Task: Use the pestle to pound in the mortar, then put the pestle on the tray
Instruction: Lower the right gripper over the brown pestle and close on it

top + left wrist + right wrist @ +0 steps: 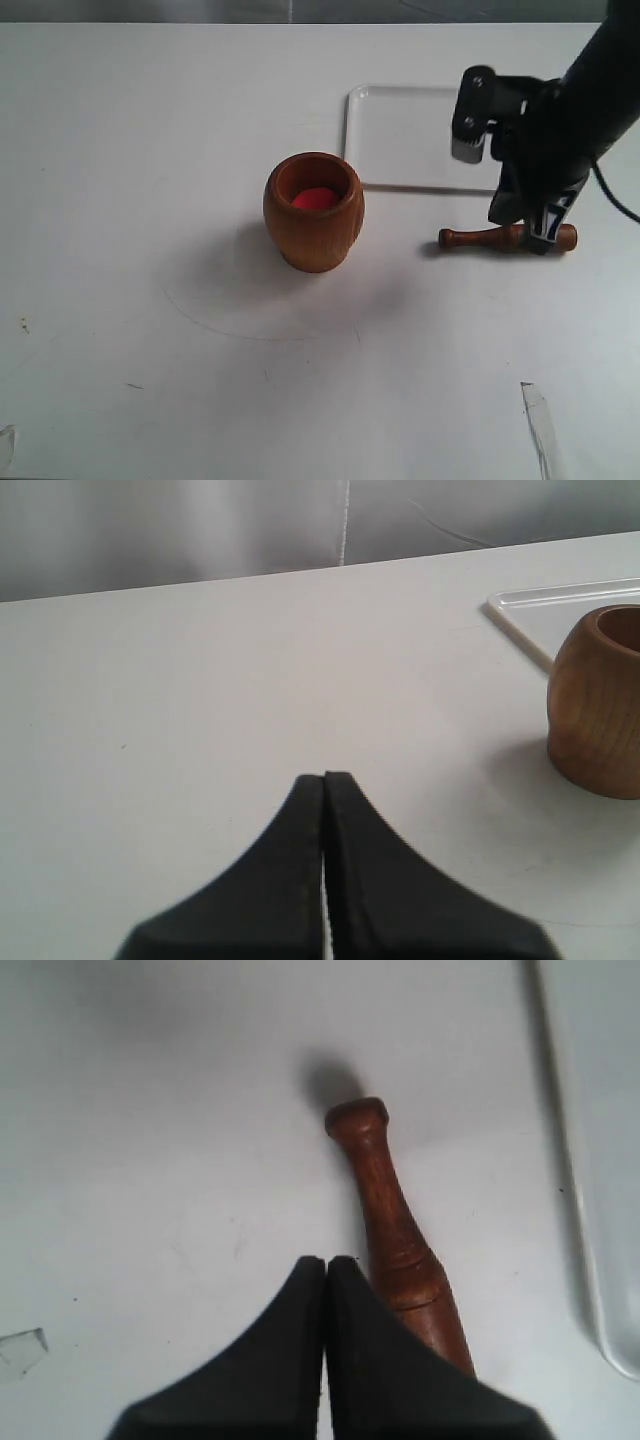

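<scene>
The orange-brown wooden mortar (313,211) stands upright mid-table with a red patch at its bottom; part of it also shows in the left wrist view (600,710). The dark reddish-brown pestle (490,238) lies flat on the table, in front of the white tray (400,130), knob end toward the mortar. My right gripper (540,240) hangs over the pestle's thick end. In the right wrist view its jaws (325,1260) are shut and empty, with the pestle (395,1230) lying beside them. My left gripper (325,776) is shut with nothing in it, away from the mortar.
A corner of the tray (560,605) shows behind the mortar in the left wrist view. A piece of clear tape (538,420) sits near the front right edge of the white table, and faint marks dot the surface.
</scene>
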